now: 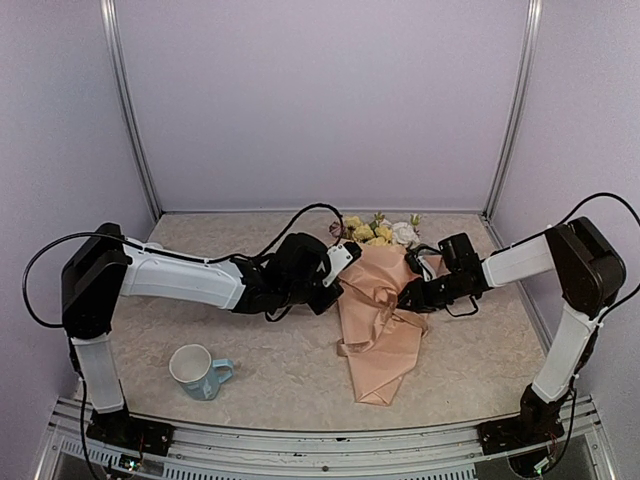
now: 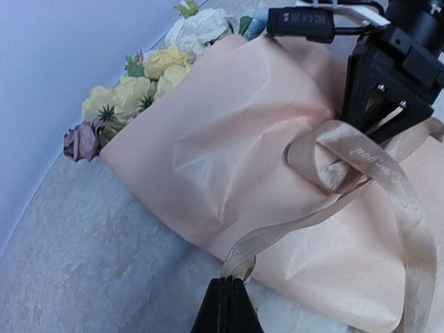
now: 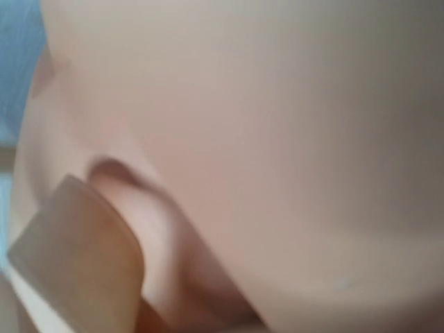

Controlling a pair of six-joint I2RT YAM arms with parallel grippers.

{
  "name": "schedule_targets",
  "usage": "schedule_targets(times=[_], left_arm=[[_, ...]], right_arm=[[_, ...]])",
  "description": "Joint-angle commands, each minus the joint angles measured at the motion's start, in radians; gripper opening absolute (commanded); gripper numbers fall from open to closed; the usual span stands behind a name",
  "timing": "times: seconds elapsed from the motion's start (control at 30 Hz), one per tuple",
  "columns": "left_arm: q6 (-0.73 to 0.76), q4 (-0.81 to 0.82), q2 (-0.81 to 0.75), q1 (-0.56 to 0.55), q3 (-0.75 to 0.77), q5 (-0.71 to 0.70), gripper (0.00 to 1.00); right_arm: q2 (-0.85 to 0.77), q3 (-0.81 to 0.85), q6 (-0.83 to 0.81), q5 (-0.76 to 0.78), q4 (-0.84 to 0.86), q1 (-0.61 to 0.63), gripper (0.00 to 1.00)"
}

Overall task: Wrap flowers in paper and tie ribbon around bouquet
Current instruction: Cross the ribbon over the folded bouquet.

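Ribbon [image 2: 388,173] lies beyond the closed, empty fingers of the left end effector [image 2: 227,281]. Its loops are draped over the paper [image 2: 229,139] of the bouquet [image 1: 380,290], which is laid mid-desk [image 2: 83,263], flowers [image 2: 139,87] at the far end. Right end effector [image 1: 410,298] is set against the loop; its grip cannot be told.

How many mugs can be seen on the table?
1. The mug stands at the front left, well apart from the bouquet. No other shows, though the paper could hide something.

White-and-blue mug [image 1: 197,370] on beige marbled table [image 1: 290,365]
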Motion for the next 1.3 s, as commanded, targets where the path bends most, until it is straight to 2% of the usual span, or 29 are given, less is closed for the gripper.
schedule_targets(times=[0.0, 0.07, 0.1, 0.17, 0.2, 0.27, 0.3, 0.43, 0.63, 0.8, 0.97, 1.03, 1.07, 1.27], left_arm=[[-0.012, -0.106, -0.056, -0.004, -0.064, -0.102, 0.0], [-0.024, -0.14, -0.075, -0.007, -0.088, -0.093, 0.0], [-0.018, -0.15, -0.086, -0.011, -0.102, -0.072, 0.06], [0.007, -0.128, -0.114, -0.029, -0.143, -0.041, 0.34], [0.024, -0.101, -0.13, -0.036, -0.166, -0.02, 0.44], [0.057, -0.021, -0.167, -0.042, -0.209, 0.05, 0.57], [0.073, 0.017, -0.181, -0.043, -0.216, 0.106, 0.6], [0.159, 0.075, -0.129, -0.064, -0.125, 0.288, 0.64], [0.201, -0.04, 0.142, -0.084, 0.156, 0.349, 0.74], [0.198, -0.076, 0.251, -0.074, 0.255, 0.351, 0.78], [0.137, -0.114, 0.32, -0.049, 0.316, 0.314, 0.78], [0.117, -0.105, 0.342, -0.04, 0.324, 0.267, 0.74], [0.11, -0.103, 0.35, -0.038, 0.327, 0.246, 0.69], [0.105, -0.086, 0.335, -0.048, 0.29, 0.195, 0.21]], right_arm=[[0.034, -0.01, -0.011, 0.009, -0.018, -0.004, 0.33], [0.036, -0.008, -0.014, 0.006, -0.019, -0.004, 0.33], [0.038, -0.007, -0.013, 0.005, -0.02, -0.004, 0.33], [0.04, -0.004, -0.015, 0.004, -0.023, -0.004, 0.33], [0.039, -0.003, -0.017, 0.004, -0.025, -0.004, 0.33], [0.04, 0.0, -0.018, 0.005, -0.03, -0.004, 0.33], [0.039, 0.0, -0.018, 0.004, -0.032, -0.004, 0.33], [0.033, 0.002, -0.018, 0.006, -0.033, -0.003, 0.33], [0.035, 0.001, -0.012, 0.001, -0.028, -0.003, 0.33], [0.043, -0.002, -0.01, -0.001, -0.023, -0.004, 0.33], [0.036, -0.01, -0.011, 0.002, -0.024, -0.004, 0.33], [0.037, -0.01, -0.012, 0.001, -0.023, -0.004, 0.33], [0.038, -0.009, -0.012, -0.001, -0.024, -0.004, 0.33], [0.032, -0.009, -0.014, 0.002, -0.025, -0.004, 0.33]])
